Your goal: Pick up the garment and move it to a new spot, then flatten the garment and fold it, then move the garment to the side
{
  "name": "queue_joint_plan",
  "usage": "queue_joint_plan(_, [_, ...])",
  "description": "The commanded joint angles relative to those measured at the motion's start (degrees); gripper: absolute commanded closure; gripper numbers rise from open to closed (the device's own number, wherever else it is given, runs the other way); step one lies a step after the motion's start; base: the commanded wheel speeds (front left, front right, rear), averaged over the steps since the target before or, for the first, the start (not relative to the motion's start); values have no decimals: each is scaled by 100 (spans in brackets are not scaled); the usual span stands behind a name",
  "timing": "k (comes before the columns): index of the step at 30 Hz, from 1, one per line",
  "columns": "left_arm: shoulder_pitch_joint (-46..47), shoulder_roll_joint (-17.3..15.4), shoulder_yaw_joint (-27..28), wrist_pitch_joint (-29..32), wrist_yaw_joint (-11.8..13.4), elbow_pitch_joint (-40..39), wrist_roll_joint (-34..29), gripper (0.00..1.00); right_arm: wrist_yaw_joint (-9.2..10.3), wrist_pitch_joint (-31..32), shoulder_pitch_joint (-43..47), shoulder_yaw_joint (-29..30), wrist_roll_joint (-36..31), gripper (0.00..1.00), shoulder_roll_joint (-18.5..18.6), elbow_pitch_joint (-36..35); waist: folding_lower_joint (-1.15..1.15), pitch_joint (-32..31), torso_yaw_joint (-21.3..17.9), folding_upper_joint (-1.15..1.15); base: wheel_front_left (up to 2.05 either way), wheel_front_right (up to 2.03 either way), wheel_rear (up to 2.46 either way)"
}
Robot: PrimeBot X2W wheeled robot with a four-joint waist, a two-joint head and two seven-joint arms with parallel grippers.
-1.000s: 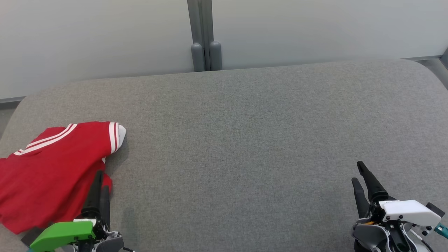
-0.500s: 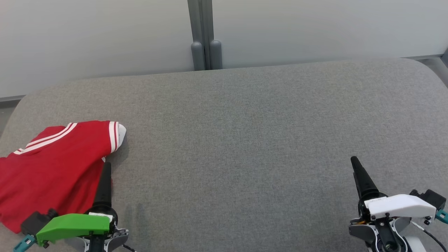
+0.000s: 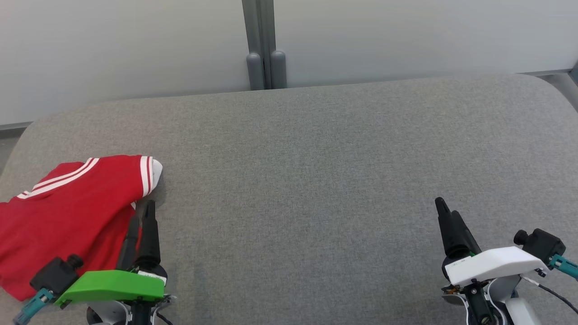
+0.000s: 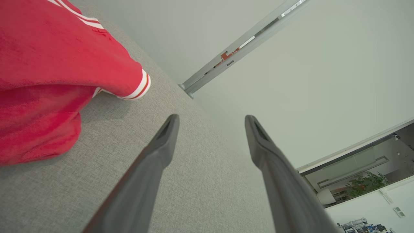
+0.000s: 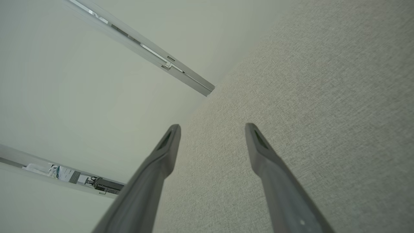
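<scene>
The garment (image 3: 67, 216) is red with white stripes at its cuffs and lies crumpled at the left edge of the grey padded table (image 3: 316, 158). My left gripper (image 3: 142, 212) stands open just right of the garment's near edge, holding nothing. In the left wrist view the garment (image 4: 48, 64) lies to the upper left of the open left gripper (image 4: 211, 118), with bare grey fabric between the fingers. My right gripper (image 3: 446, 207) is open over the table's near right part, far from the garment. In the right wrist view the right gripper (image 5: 212, 127) has nothing in it.
A pale wall runs behind the table, with a grey vertical post (image 3: 264, 45) at its middle. The table's rounded far corners and far edge lie close to that wall. Bare grey fabric spans the middle and right.
My left gripper has opened and slid right, off the garment's edge, and the garment stays where it lay. My right gripper has drifted a little left and forward.
</scene>
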State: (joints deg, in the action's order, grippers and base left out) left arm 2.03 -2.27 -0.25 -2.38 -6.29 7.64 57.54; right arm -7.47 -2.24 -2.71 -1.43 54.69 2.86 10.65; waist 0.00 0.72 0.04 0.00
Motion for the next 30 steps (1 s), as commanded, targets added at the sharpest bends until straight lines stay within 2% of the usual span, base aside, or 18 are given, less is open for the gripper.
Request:
queue_joint_plan(1, [33, -40, -45, -63, 28, -132, -299, 0, -1, -77, -30, -39, -246, 0, 44, -98, 0, -2, -3, 0, 0, 0, 0])
queue_joint_plan(14, [-57, -48, -307, -310, 355, -281, -1551, 0, -2, -324, -6, -220, -1225, 0, 21, 9, 0, -20, -39, 0, 0, 0, 0])
queue_joint_plan(24, [-91, -53, -438, -482, 463, -306, -2245, 0, -2, -494, 19, -392, -1888, 0, 7, 9, 0, -33, -74, 0, 0, 0, 0])
queue_joint_plan(30, [-124, -57, -492, -572, 402, -281, -2562, 0, -2, -586, 24, -482, -2290, 0, 5, -34, 0, -29, -75, 0, 0, 0, 0])
